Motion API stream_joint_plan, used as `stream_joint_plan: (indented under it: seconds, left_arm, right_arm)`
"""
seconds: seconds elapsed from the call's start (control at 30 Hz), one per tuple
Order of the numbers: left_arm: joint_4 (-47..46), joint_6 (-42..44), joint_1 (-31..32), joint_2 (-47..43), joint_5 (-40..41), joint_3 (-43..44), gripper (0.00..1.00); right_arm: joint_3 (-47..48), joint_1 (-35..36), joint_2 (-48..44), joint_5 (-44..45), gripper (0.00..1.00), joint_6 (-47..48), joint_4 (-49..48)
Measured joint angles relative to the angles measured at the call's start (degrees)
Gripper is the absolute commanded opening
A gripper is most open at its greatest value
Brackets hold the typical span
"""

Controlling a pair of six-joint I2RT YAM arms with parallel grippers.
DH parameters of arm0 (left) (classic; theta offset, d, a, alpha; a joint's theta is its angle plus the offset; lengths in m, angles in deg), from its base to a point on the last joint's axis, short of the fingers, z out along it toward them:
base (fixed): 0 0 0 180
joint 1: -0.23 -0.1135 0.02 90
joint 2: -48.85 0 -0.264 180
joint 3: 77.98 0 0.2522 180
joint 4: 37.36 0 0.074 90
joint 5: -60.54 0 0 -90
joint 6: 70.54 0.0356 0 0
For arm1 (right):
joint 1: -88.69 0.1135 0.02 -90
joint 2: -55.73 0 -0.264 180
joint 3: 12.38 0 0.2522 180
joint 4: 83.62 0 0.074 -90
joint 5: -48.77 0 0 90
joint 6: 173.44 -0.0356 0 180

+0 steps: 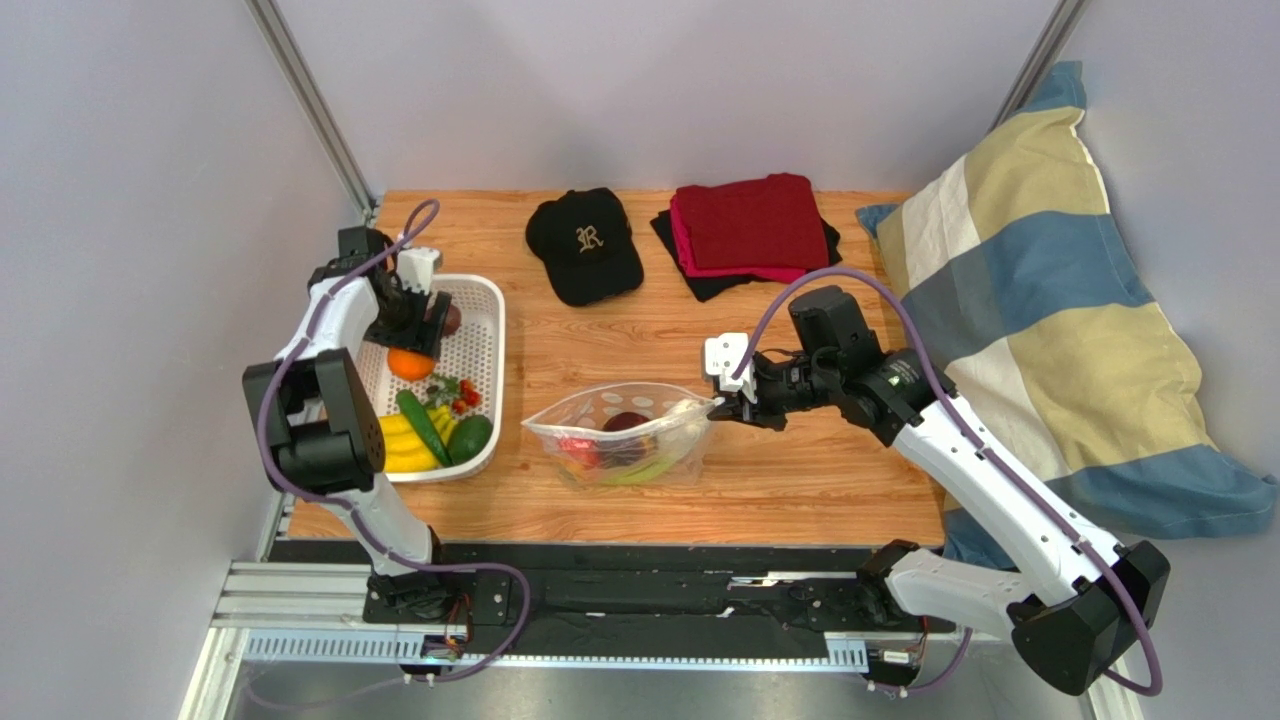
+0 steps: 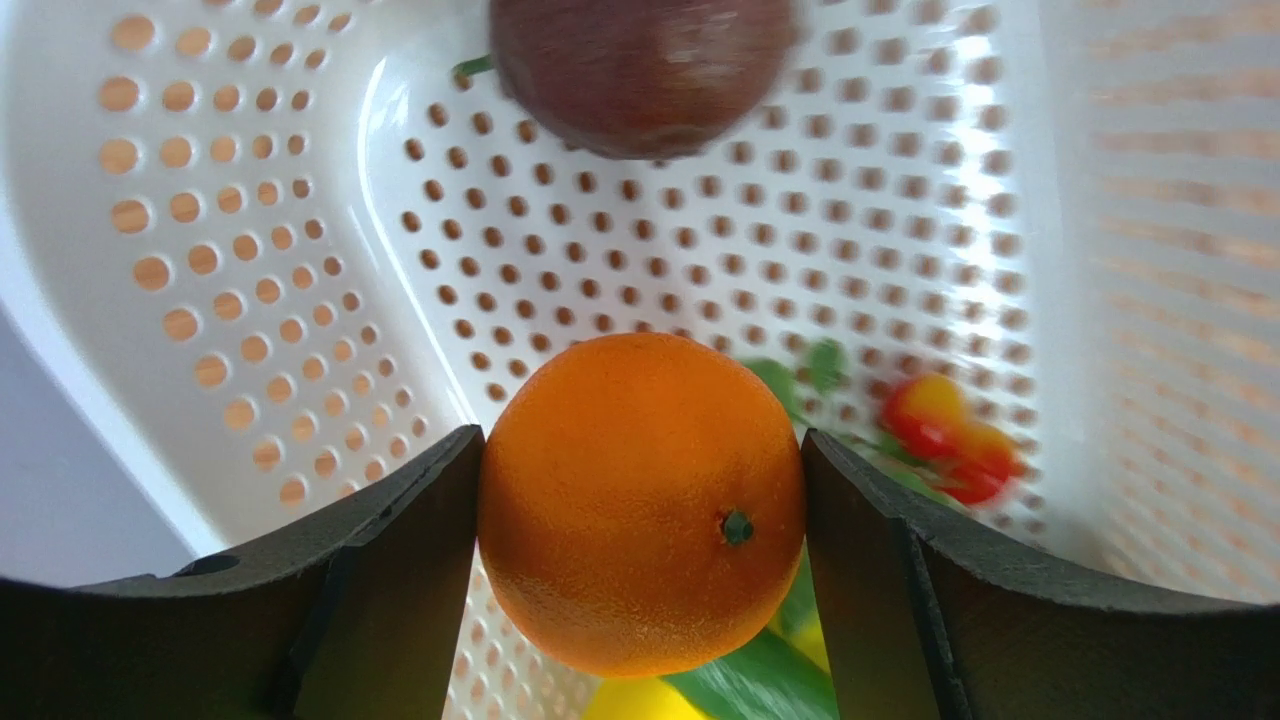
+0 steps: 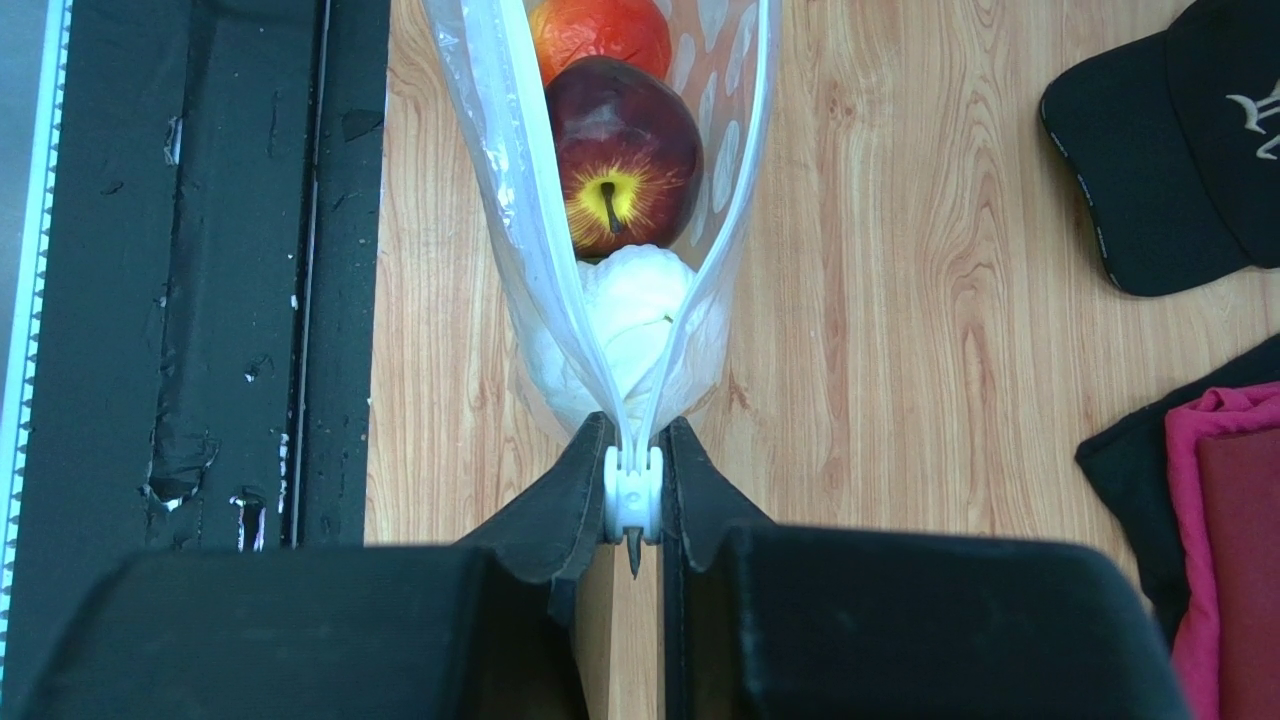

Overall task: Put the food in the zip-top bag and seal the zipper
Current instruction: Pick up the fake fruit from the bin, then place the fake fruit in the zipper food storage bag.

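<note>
White basket (image 1: 484,323) at my worktop's left edge is holding the orange (image 2: 642,518), my left gripper (image 2: 642,446) clamping its sides. My right gripper (image 3: 637,450) is pinching the zip-top bag (image 1: 624,435) by its zipper (image 3: 633,492) at the right end.

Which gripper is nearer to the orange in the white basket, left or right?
Left: the left gripper has its jaws on either side of the orange; the right gripper is far off, pinching the zip-top bag.

left arm (image 1: 334,323) stretched forward | left end effector (image 2: 643,450) clasping orange (image 2: 643,518) | right end effector (image 3: 634,450) pinched on zipper (image 3: 511,195)
</note>
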Motion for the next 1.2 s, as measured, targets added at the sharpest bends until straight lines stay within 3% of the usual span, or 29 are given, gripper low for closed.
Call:
stream_joint_plan:
  seconds: [0.2, 0.33, 0.53, 0.67, 0.83, 0.9, 0.93, 1.0, 1.03, 1.2]
  left_arm:
    - [7.2, -1.6, 7.1, -14.7, -13.4, 6.5, 0.54]
    - [8.4, -4.7, 22.0, -25.8, -25.5, 15.3, 0.53]
    - [10.4, -10.2, 38.9, -33.7, -36.5, 16.2, 0.52]
    - [11.6, -11.0, 45.7, -33.3, -36.3, 11.4, 0.53]
    - [13.8, -10.6, 48.9, -28.9, -31.9, 5.5, 0.6]
    - [14.5, -10.0, 49.2, -27.6, -29.6, 4.2, 0.7]
    - [14.8, -9.9, 49.2, -27.4, -28.8, 4.1, 0.81]
    - [15.4, -9.7, 49.2, -27.0, -26.5, 4.1, 0.89]
    - [15.5, -9.6, 49.2, -27.0, -25.4, 4.1, 0.99]
    - [15.8, -9.5, 49.2, -29.0, -21.7, 4.3, 0.99]
  right_arm:
    - [0.0, 0.0, 0.0, 0.0, 0.0, 0.1, 0.0]
    - [0.0, 0.1, 0.2, 0.0, 0.0, 0.1, 0.0]
    - [0.0, 0.1, 0.8, 0.0, 0.0, 0.1, 0.0]
    - [0.0, 0.1, 0.8, 0.0, 0.0, 0.1, -0.1]
    - [0.0, 0.1, 0.8, 0.0, 0.0, 0.0, -0.1]
    - [0.0, 0.3, 0.8, 0.0, 0.0, 0.0, -0.1]
    - [0.0, 0.4, 0.8, 0.0, 0.0, 0.0, -0.1]
    - [0.0, 0.5, 0.8, 0.1, 0.0, 0.0, -0.1]
    - [0.0, 0.5, 0.8, 0.2, 0.0, 0.0, -0.1]
    - [0.0, 0.5, 0.8, 0.2, 0.0, 0.0, -0.1]
